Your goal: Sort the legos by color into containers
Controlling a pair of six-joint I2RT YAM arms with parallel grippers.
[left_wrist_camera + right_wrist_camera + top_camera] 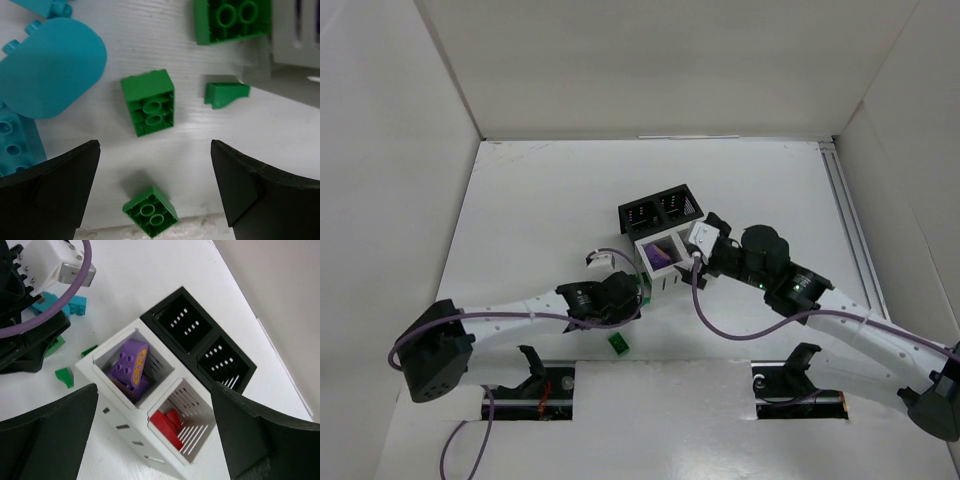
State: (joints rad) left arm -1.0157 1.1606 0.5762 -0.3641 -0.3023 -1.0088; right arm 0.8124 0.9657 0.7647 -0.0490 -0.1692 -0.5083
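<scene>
Top external view: one small green studded plastic brick [618, 344] lies alone toward the near edge of the worktop [540, 200]. Just beyond it the left gripper [155, 150] hangs with fingers spread over loose green bricks [148, 102] and teal pieces [55, 67] on the worktop. Beside them, mid-worktop, the white slotted two-cell plastic bin [130, 440] holds a purple rounded brick [131, 367] in one cell and a red brick [167, 425] in the other; the right gripper [154, 390] hovers above it, jaws wide apart. The black two-cell bin [204, 342] touches its far side
</scene>
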